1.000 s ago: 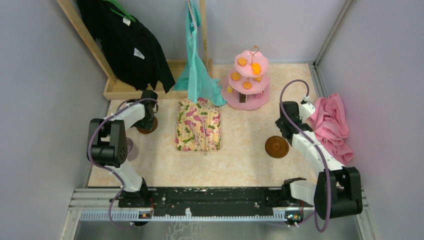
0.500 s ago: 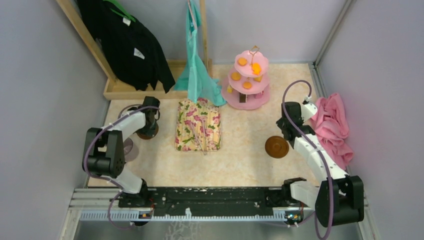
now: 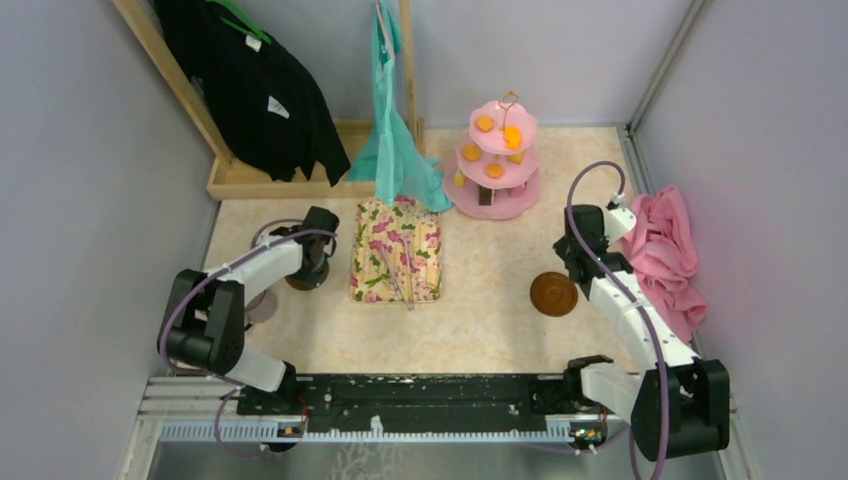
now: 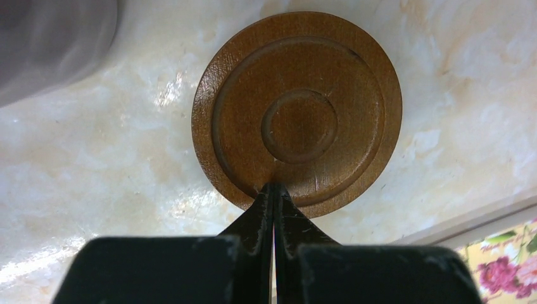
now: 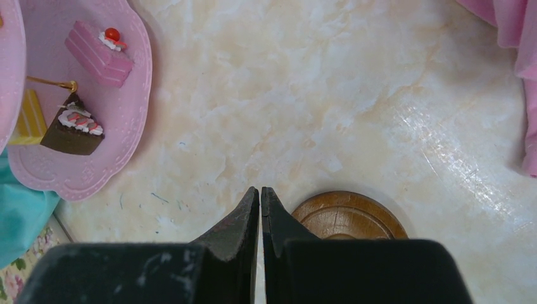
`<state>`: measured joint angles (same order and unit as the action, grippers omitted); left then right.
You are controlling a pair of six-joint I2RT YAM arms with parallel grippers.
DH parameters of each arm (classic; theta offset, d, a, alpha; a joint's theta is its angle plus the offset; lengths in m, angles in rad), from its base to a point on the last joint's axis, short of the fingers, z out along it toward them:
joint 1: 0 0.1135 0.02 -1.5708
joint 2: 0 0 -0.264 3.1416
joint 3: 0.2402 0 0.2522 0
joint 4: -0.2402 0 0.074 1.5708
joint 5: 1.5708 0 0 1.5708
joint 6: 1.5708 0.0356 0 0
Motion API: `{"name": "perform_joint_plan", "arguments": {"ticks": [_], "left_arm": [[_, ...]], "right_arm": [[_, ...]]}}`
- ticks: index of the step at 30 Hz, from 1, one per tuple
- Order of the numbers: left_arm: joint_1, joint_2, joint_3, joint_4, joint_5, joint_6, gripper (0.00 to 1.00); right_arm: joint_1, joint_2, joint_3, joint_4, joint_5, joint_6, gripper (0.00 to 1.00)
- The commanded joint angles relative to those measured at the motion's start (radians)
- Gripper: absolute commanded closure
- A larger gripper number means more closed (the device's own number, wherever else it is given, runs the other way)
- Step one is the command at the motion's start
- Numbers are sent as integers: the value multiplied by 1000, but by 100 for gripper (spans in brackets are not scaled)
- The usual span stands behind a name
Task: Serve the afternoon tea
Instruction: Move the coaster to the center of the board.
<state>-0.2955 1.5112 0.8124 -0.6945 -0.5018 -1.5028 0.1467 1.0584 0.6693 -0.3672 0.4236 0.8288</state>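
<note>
**Left arm set to slide a saucer toward the floral mat**

Overhead view of a marbled cream table [image 3: 480, 320]. A floral mat [image 3: 397, 250] lies at its centre. The pink three-tier stand [image 3: 497, 160] sits beyond it at the back, carrying small cakes, among them a pink slice [image 5: 98, 54] on the lowest tier.

Two round brown saucers lie flat on the table. The left saucer [image 4: 297, 114] is just beside the mat's left edge. The right saucer [image 3: 553, 293] is well to the mat's right.

The left gripper [image 4: 273, 190] is clenched, empty, its tips on the left saucer's near rim. The right gripper [image 5: 260, 193] is also clenched and empty, just beside the right saucer.

The step appears to be pushing the left saucer into place. To do it well:
- Keep the tips low.
- Push through the saucer's centre so it does not spin aside.
- Slow down where the mat's edge could catch the rim.
</note>
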Motion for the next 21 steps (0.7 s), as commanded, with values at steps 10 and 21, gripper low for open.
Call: {"name": "perform_joint_plan", "arguments": {"ticks": [10, 21], "left_arm": [[-202, -22, -187, -205, 226, -101, 100], [-354, -117, -236, -328, 244, -213, 100]], "right_arm": [[4, -56, 2, -3, -2, -23, 95], [21, -58, 2, 2, -2, -37, 95]]}}
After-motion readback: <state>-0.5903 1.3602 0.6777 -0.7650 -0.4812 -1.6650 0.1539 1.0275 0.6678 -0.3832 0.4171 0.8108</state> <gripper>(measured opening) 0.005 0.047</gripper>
